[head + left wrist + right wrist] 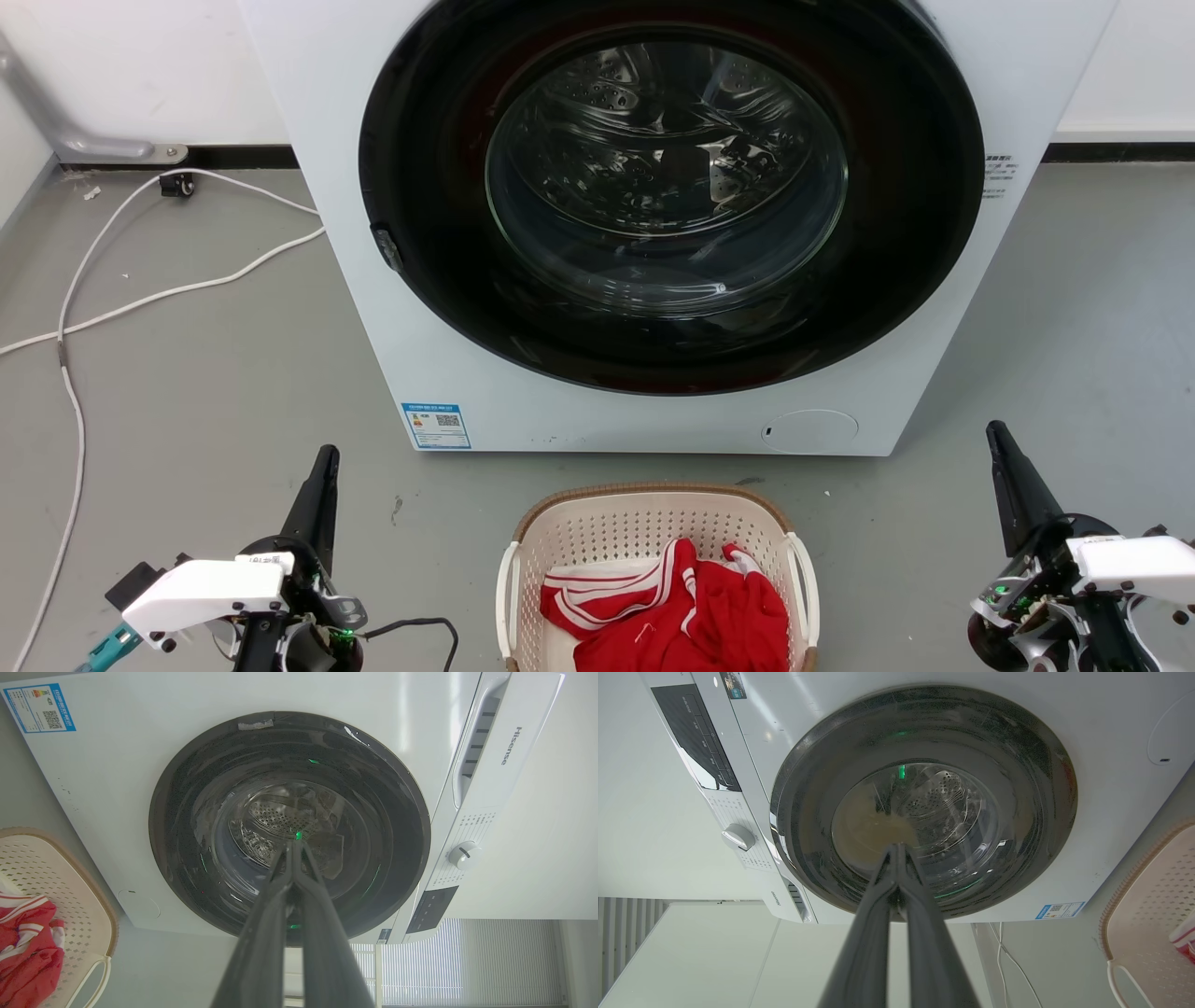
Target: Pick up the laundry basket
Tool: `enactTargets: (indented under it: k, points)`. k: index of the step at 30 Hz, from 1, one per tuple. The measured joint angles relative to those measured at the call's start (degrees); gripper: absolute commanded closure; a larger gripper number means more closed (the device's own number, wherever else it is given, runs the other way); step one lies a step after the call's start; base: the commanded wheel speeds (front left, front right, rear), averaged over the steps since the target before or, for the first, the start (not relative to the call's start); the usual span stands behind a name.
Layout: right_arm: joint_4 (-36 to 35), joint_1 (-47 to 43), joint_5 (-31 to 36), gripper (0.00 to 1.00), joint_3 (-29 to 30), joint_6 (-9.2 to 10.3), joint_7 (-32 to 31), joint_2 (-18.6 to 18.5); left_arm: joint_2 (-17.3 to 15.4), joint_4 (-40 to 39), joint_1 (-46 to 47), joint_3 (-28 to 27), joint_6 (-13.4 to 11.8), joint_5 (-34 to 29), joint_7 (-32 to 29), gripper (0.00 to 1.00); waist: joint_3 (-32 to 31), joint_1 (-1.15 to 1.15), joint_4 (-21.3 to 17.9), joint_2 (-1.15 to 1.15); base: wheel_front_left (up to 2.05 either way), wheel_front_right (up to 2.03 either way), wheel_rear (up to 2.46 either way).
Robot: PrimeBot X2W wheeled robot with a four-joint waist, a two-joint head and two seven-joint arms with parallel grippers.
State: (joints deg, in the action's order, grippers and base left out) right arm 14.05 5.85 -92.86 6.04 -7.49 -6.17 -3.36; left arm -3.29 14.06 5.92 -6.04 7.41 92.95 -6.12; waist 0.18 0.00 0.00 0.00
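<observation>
Laundry basket (607, 534) holding red garment (695, 621), before washing machine (373, 317); left gripper (326, 455) and right gripper (996, 431) flank it, fingers together, empty.

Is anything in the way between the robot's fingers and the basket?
No. Only grey floor separates the cream plastic laundry basket from the left gripper and right gripper, plus a thin black cable by the left.

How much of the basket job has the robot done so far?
Nothing is done yet: the basket sits on the floor before the washer, red clothes inside. In hand: nothing; the left hand and right hand are shut, out to either side, apart from the basket. Left to do: reach the white handles, grip and lift.
</observation>
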Motion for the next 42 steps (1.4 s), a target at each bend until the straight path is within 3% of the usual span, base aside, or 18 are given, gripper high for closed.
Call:
enactTargets:
  k: [22,23,29,42]
  points:
    - [0.01,0.02,0.09,1.0,0.13,0.0,-0.16,0.09,0.09,0.0,0.01,-0.14,0.0,-0.07,-0.12,1.0,0.0,0.0,0.0,0.0,0.0,0.0,0.0]
    - [0.01,0.02,0.1,0.0,0.14,0.0,-0.16,0.1,0.09,0.0,0.01,-0.15,0.0,-0.09,-0.12,0.0,0.0,0.0,0.0,0.0,0.0,0.0,0.0]
    - [2.3,-2.46,0.1,0.0,-0.02,0.01,-0.07,0.37,0.57,2.44,-2.33,0.14,-0.09,-0.01,-0.12,0.0,-0.01,0.0,0.0,0.0,0.0,0.0,0.0]
    - [0.38,-3.82,2.57,0.0,-0.83,0.01,3.53,0.44,0.58,0.32,-3.35,1.27,-0.1,-1.7,3.41,0.0,-0.04,0.0,-0.03,0.0,0.0,0.0,0.0]
